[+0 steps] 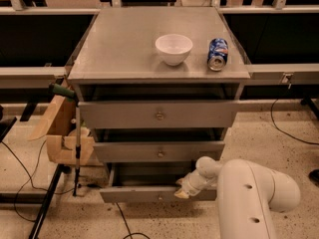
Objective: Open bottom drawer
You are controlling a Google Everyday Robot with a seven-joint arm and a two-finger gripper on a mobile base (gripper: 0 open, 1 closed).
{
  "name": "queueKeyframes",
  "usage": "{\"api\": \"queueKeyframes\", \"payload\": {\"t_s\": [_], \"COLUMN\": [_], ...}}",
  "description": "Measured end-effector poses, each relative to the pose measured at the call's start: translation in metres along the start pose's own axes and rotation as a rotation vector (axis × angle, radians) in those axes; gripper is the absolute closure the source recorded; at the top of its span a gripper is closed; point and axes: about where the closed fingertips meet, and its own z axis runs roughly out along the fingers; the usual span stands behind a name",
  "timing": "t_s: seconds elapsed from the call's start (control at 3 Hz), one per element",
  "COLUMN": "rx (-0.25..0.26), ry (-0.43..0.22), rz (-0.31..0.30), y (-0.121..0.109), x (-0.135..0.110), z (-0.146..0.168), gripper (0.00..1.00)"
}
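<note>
The bottom drawer (134,195) is the lowest, shortest grey front of the cabinet; it stands pulled out toward me, with a dark gap behind its front panel. Its knob (159,198) is only faintly visible. My gripper (183,191) sits at the right part of that drawer front, at its top edge, on the end of my white arm (249,198). The middle drawer (159,152) and the top drawer (159,115) stand above it, each with a small round knob.
A white bowl (173,49) and a blue can (218,54) lying on its side rest on the cabinet top (119,49). A cardboard box (62,133) and a clamp stand are at the cabinet's left. Cables lie on the speckled floor.
</note>
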Motion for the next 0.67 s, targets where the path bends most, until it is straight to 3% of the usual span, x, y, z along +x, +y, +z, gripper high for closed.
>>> {"api": "queueKeyframes", "payload": {"t_s": [0.33,0.67], "rx": [0.0,0.0], "ry": [0.0,0.0], "rz": [0.0,0.0], "y": [-0.005,-0.0095], "x": [-0.0012,-0.0022], "z": [-0.0002,-0.0003], "gripper": [0.86,0.63]}}
